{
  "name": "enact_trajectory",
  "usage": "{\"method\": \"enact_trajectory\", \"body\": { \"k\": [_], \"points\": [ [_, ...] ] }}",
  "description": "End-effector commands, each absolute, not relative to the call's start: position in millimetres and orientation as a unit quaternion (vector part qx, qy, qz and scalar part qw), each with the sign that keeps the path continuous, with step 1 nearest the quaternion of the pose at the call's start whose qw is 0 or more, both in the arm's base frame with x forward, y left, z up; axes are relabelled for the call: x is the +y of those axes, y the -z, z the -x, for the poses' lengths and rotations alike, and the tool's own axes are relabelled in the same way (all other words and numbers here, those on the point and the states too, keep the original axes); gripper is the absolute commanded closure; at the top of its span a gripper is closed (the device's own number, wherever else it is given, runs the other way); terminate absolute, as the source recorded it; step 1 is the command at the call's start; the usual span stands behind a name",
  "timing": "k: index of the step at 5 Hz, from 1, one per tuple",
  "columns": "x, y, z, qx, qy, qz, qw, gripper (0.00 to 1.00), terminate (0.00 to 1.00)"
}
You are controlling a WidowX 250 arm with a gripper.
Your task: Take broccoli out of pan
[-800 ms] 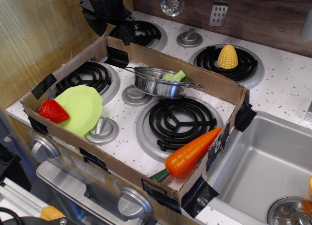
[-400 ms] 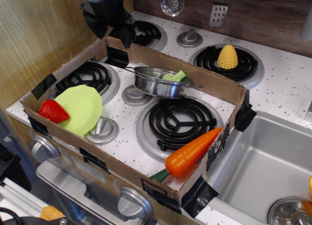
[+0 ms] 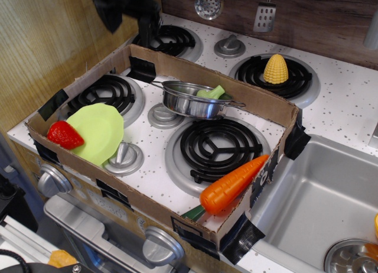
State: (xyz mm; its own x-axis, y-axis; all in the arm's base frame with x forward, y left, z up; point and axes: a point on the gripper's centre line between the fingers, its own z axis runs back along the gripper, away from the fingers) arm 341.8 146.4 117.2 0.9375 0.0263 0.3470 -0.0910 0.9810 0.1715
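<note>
The pan (image 3: 190,101), a small shiny steel pot with thin wire handles, stands inside the cardboard tray near its back wall. The broccoli (image 3: 211,93), a small light-green chunk, lies inside the pan against its right rim. My gripper (image 3: 142,16) is a dark blurred shape at the top left, above the back-left burner and outside the tray, well up and left of the pan. Its fingers are too blurred to show how they stand. It holds nothing that I can see.
The cardboard tray (image 3: 269,104) rings the front burners. A lime-green plate (image 3: 97,131) with a red strawberry (image 3: 64,135) sits front left. An orange carrot (image 3: 231,183) leans on the front right corner. Yellow corn (image 3: 275,68) sits on the back-right burner. The sink (image 3: 319,202) is at the right.
My gripper has risen and drawn up and to the left, partly out of the top of the frame. The pan and broccoli have not moved.
</note>
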Motion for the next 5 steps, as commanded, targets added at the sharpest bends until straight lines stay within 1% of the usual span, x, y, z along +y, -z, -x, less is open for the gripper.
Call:
{"method": "enact_trajectory", "body": {
  "k": [1, 2, 3, 4, 5],
  "points": [
    [116, -138, -326, -0.188, -0.060, -0.085, 0.977, 0.00, 0.00],
    [99, -131, -331, -0.180, -0.057, -0.067, 0.980, 0.00, 0.00],
    [85, -126, -337, -0.185, -0.053, -0.064, 0.979, 0.00, 0.00],
    [75, -110, -343, -0.189, -0.051, -0.047, 0.979, 0.00, 0.00],
    [65, -93, -346, -0.190, -0.057, -0.044, 0.979, 0.00, 0.00]
  ]
}}
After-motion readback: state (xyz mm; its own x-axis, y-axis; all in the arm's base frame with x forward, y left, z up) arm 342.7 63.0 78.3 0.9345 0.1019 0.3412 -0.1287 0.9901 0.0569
